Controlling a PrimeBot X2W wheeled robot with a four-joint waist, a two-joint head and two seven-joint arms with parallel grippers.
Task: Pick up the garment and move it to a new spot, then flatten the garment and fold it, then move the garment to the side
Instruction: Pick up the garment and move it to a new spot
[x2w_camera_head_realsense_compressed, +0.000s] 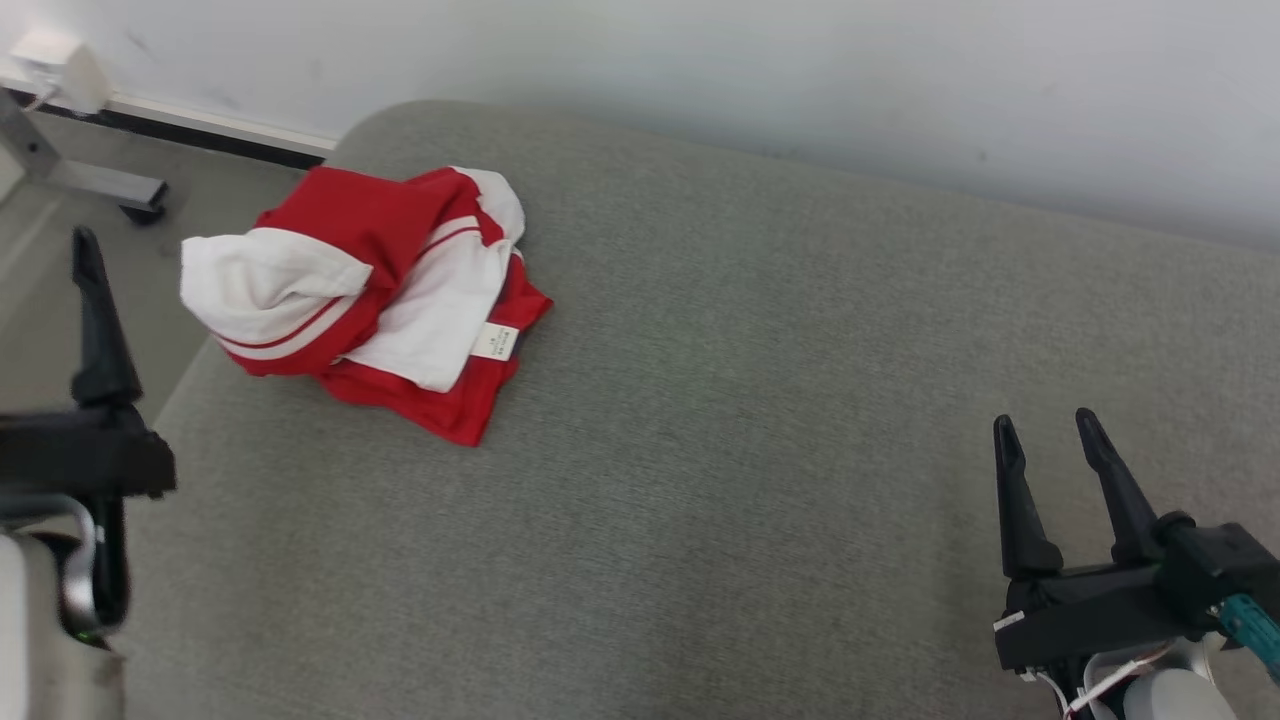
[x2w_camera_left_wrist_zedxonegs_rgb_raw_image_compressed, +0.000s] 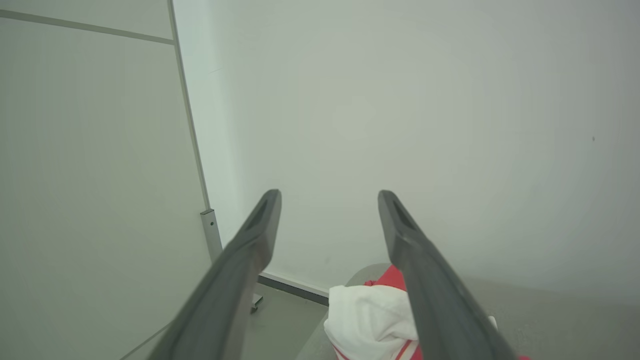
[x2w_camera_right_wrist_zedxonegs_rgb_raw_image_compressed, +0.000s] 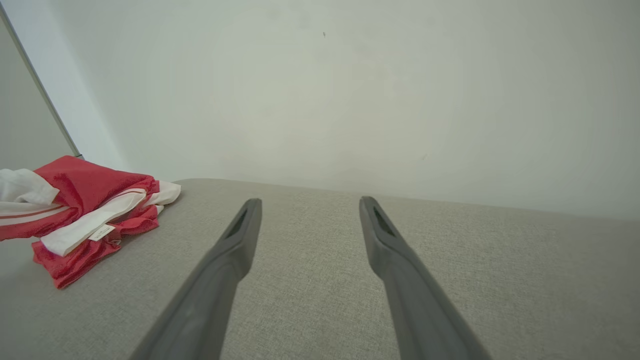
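Observation:
A red and white garment (x2w_camera_head_realsense_compressed: 380, 290) lies bunched in a heap near the far left corner of the grey upholstered surface (x2w_camera_head_realsense_compressed: 720, 420), with a small white label showing. It appears low in the left wrist view as garment (x2w_camera_left_wrist_zedxonegs_rgb_raw_image_compressed: 370, 315) and at the left in the right wrist view as garment (x2w_camera_right_wrist_zedxonegs_rgb_raw_image_compressed: 85, 200). My left gripper (x2w_camera_left_wrist_zedxonegs_rgb_raw_image_compressed: 328, 195) is open and holds nothing; one of its fingers (x2w_camera_head_realsense_compressed: 95, 320) rises at the left edge, left of the garment and off the surface. My right gripper (x2w_camera_head_realsense_compressed: 1045, 425) stands open over the near right part, far from the garment, with its fingers apart and nothing between them as gripper (x2w_camera_right_wrist_zedxonegs_rgb_raw_image_compressed: 310, 200).
A pale wall (x2w_camera_head_realsense_compressed: 800, 70) runs behind the surface. Left of the surface's rounded corner is grey floor (x2w_camera_head_realsense_compressed: 60, 300) with a metal frame foot (x2w_camera_head_realsense_compressed: 100, 182). A white partition panel (x2w_camera_left_wrist_zedxonegs_rgb_raw_image_compressed: 90, 175) stands at the left.

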